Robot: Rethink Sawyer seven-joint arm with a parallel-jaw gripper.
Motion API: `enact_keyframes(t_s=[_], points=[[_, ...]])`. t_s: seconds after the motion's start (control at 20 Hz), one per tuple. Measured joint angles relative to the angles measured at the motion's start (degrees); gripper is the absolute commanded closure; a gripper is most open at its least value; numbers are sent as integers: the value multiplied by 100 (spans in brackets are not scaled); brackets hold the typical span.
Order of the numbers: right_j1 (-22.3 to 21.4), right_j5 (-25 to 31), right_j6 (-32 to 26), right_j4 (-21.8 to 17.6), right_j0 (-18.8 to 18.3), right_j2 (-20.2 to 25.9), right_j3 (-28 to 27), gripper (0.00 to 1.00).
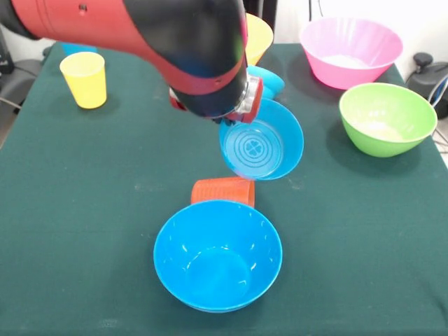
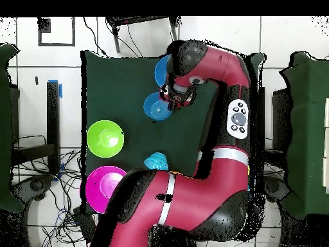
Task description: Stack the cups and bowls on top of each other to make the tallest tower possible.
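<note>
The red and black arm (image 1: 161, 42) reaches down over the middle of the green table (image 1: 84, 210), and its gripper (image 1: 241, 112) carries a small blue bowl (image 1: 260, 148) by the rim. The bowl hangs tilted, almost on edge, with its inside and the ringed pattern on its bottom facing the front camera; it is lifted off the table. The gripper appears pinched on the bowl's upper rim, though the fingers themselves are hidden behind the wrist. Just below the hanging bowl an orange-red ribbed cup (image 1: 224, 190) lies on its side on the table, touching or nearly touching the far rim of a larger blue bowl (image 1: 218, 255) that stands upright and empty near the front edge. A yellow cup (image 1: 85, 79) stands upright far off to the left in the front view. A green bowl (image 1: 387, 117) and a pink bowl (image 1: 350, 50) sit upright on the right side, near each other but apart. Behind the arm, part of a yellow-orange bowl (image 1: 257, 35) and another blue bowl (image 1: 269, 80) peek out. From overhead, the held bowl (image 2: 156, 106) shows beside the wrist.
</note>
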Motion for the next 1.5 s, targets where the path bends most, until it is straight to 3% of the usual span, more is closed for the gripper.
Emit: enact_keyframes(t_s=[1.05,1.5], points=[[1237,1800,0,-4,2,3,-2690,100],[1390,2088,0,25,67,3,-3155,100]])
